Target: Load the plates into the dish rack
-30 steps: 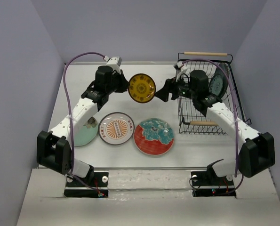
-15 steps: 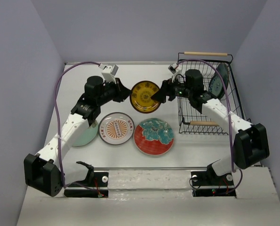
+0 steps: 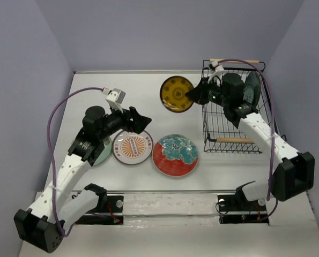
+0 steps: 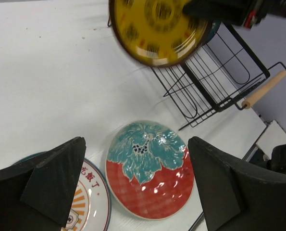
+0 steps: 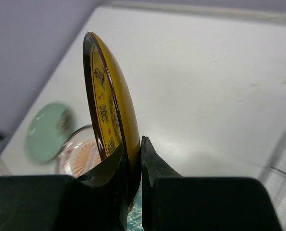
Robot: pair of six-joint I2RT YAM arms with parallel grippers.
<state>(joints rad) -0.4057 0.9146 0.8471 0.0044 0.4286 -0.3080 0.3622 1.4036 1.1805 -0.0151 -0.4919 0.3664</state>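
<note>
- The white table (image 3: 95, 96) is boxed in by plain lavender-grey walls (image 3: 36, 64) at the back and on both sides.
- The right gripper (image 3: 193, 95) is clamped on the rim of the yellow-brown plate (image 3: 176, 94) and holds it on edge, clear of the table. The dish rack (image 3: 208, 135) stands just behind this gripper, on its wrist side.
- The left gripper (image 3: 144, 120) is spread wide and carries nothing. It hangs over the white plate with orange centre (image 3: 132, 148), and the large red plate (image 3: 175, 155) lies just beyond its fingertips.
- The pale mint plate (image 3: 97, 156) lies flat under the left forearm, partly covered.
- The overhead view shows the dark teal plate (image 3: 251, 95) standing in the rack behind the right wrist. The right wrist view does not show it.
- The right wrist view shows the yellow-brown plate edge-on, pinched between both fingers (image 5: 152, 166).
- The left wrist view shows the wide gap between its own fingers (image 4: 56, 178), with the red plate's teal flower in that gap.
</note>
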